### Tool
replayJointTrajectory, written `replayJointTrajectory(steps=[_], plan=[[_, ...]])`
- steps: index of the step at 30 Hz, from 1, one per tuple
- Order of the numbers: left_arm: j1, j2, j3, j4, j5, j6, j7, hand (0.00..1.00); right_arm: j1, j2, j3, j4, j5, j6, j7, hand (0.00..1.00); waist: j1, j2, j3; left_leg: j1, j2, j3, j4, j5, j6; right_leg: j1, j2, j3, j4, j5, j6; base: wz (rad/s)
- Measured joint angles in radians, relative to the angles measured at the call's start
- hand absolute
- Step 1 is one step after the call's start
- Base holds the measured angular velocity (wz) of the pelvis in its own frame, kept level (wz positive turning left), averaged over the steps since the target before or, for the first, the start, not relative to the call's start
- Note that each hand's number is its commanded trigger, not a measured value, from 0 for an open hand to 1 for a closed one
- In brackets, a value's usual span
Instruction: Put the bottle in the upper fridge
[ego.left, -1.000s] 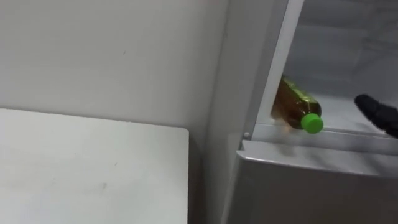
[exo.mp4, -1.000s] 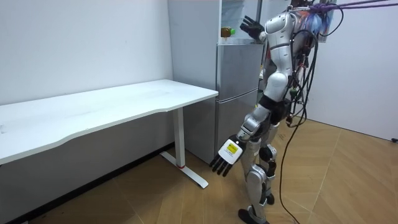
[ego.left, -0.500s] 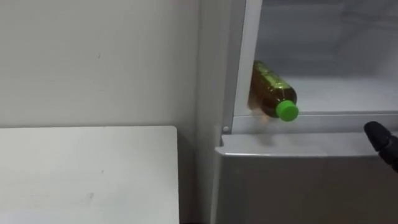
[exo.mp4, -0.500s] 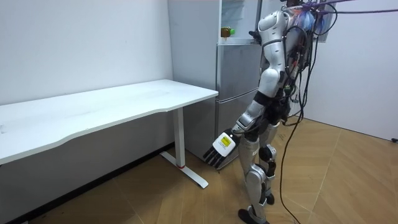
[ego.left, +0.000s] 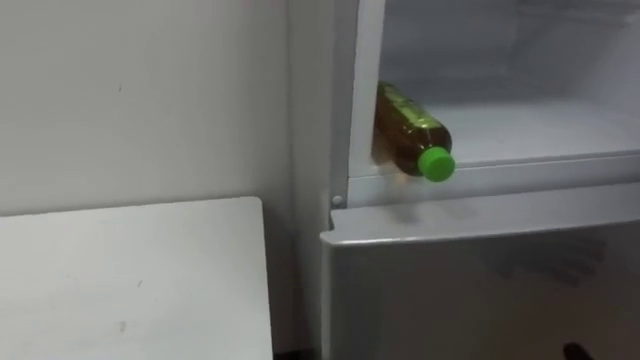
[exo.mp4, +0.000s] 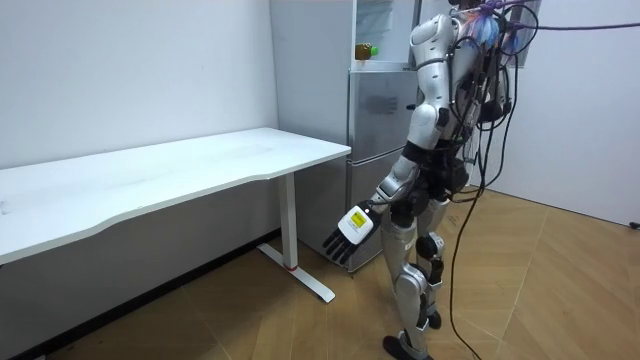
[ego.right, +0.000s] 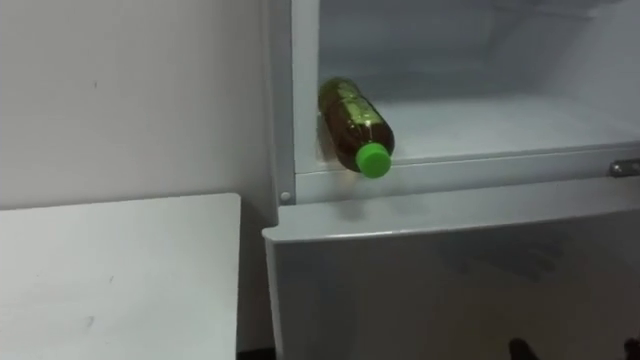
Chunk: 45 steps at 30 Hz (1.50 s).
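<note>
Right hand (ego.right: 520, 351) dropped out of fridge (ego.left: 480, 270) to bottom edge; fingers open. Bottle (ego.left: 408, 130) lies in upper compartment, left side, cap outward. Left hand (exo.mp4: 345, 232) hangs low, fingers straight.

Eyes near fridge (ego.left: 480, 290), room view seemingly afar

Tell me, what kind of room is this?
Probably a bare room set up like a kitchen corner. A grey fridge has a bottle lying on its upper shelf, a long white table stands beside it, and the floor is wood.
</note>
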Motion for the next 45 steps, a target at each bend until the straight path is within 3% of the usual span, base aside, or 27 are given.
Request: replayJointTrajectory(steps=[8,16,24,29,31,34,41,45], plan=[[0.014,0.001,0.002,0.01,-0.033,-0.018,-0.002,0.0,0.02,0.002,-0.002,0.298,-0.001,-0.011,-0.079,0.0,-0.008,-0.034,0.001,0.016,0.0,0.014,0.0,-0.001,-0.001,0.004,0.007,0.018,-0.003,-0.002,0.0,-0.06],[0.023,0.005,0.004,0.05,-0.151,-0.03,-0.032,0.0,0.019,0.008,-0.008,0.56,0.021,-0.022,-0.127,0.0,-0.028,-0.034,-0.0009,0.026,0.0,0.013,-0.008,-0.003,-0.001,0.01,0.008,0.02,0.0,-0.004,0.002,-0.01],[0.031,0.011,0.004,0.046,-0.169,-0.031,-0.043,0.0,0.013,0.006,-0.028,0.546,0.115,-0.032,-0.216,0.0,-0.032,-0.043,-0.0008,0.026,-0.004,0.012,-0.01,-0.004,-0.003,-0.007,0.002,0.023,0.032,-0.028,-0.001,0.0],[0.042,0.013,0.02,0.043,-0.17,-0.032,-0.043,0.0,0.009,-0.01,-0.125,0.498,0.207,-0.05,-0.32,0.0,-0.033,-0.048,-0.0025,0.024,-0.004,0.014,-0.009,-0.007,-0.006,-0.021,-0.001,0.019,0.048,-0.041,-0.001,0.01],[0.042,0.018,0.027,0.042,-0.177,-0.036,-0.043,0.0,0.009,-0.044,-0.149,0.461,0.276,-0.061,-0.363,0.0,-0.035,-0.049,-0.0027,0.024,-0.004,0.015,-0.009,-0.007,-0.006,-0.025,-0.001,0.019,0.048,-0.042,-0.002,0.0],[0.038,0.025,0.036,0.042,-0.179,-0.052,-0.047,0.0,0.004,-0.059,-0.209,0.396,0.285,-0.076,-0.399,0.0,-0.044,-0.05,-0.0031,0.015,-0.004,0.013,-0.01,-0.007,-0.006,-0.032,-0.002,0.017,0.048,-0.042,-0.002,0.0],[0.047,0.03,0.074,0.033,-0.167,-0.053,-0.064,0.0,0.0,-0.075,-0.333,0.233,0.285,-0.097,-0.495,0.0,-0.064,-0.056,-0.0041,0.011,-0.004,0.016,-0.009,-0.007,-0.006,-0.035,-0.003,0.014,0.048,-0.045,-0.002,0.0],[0.04,0.036,0.086,0.026,-0.165,-0.053,-0.074,0.0,-0.031,-0.077,-0.415,0.136,0.28,-0.112,-0.548,0.0,-0.07,-0.08,-0.0004,0.007,-0.008,0.01,-0.005,-0.007,-0.006,-0.036,-0.012,0.004,0.063,-0.055,-0.001,0.04]])
